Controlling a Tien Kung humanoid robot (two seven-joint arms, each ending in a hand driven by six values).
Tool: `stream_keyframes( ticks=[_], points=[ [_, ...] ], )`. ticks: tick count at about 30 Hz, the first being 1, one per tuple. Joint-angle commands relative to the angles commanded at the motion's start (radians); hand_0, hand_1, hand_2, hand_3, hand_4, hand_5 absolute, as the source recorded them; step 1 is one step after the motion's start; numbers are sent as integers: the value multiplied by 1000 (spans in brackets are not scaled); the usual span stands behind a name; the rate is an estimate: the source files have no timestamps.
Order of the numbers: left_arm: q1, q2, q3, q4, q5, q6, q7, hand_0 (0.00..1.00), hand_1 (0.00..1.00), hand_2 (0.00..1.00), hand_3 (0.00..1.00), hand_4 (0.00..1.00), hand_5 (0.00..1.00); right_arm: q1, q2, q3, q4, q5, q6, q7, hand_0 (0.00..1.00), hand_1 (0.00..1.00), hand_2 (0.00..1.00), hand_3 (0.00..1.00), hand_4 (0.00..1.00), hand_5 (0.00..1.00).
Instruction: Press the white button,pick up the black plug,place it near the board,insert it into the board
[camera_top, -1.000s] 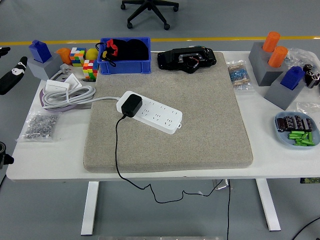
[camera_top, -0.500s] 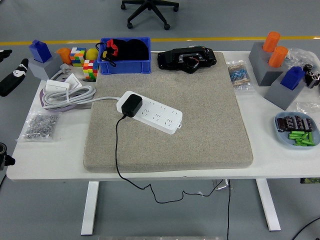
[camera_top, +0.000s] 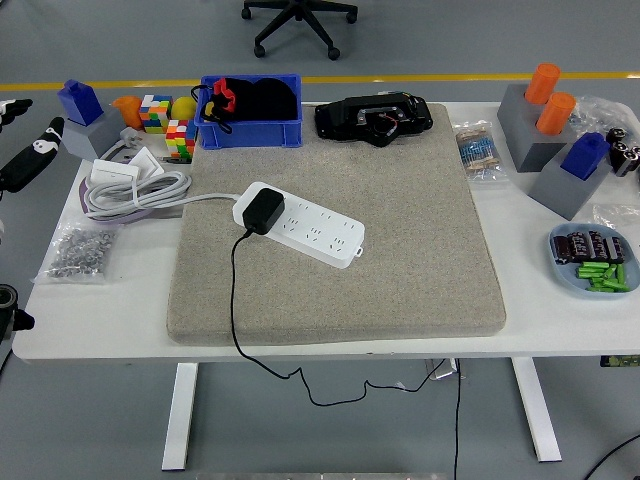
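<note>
A blocky black plug (camera_top: 263, 212) is seated in the left end of the long, glossy white board (camera_top: 300, 225), which lies on a coarse beige mat (camera_top: 400, 270). The left hand (camera_top: 28, 155) is seen at nine o'clock off the table; its fingers cannot be judged.

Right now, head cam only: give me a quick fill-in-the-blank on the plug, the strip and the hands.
1. The black plug sits in the white power strip at its ____ end.
2. The power strip lies on the ____ mat.
3. The blue bin stands at the mat's far ____ corner.
4. The left robot hand is at the picture's ____ edge, off the mat.

Missing: left; grey; left; left
</note>
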Motion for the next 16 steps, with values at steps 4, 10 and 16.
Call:
stream_keyframes(
  ticks=[4, 10, 16],
  points=[
    [1, 0, 2, 2, -1, -1, 1, 889, 868, 810, 751, 769, 517, 0, 1, 1, -1, -1, 1, -1, 636, 575, 608, 542, 650, 324],
    [-6, -2, 5, 2, -3, -1, 2, 889, 867, 810, 751, 770, 516, 0, -1, 1, -2, -1, 1, -1, 638, 574, 609, 543, 650, 324],
    [-21, -5, 11, 5, -6, -2, 3, 889, 868, 810, 752, 771, 517, 6, -7, 1, -1, 1, 1, -1, 637, 575, 608, 542, 649, 324]
  ],
)
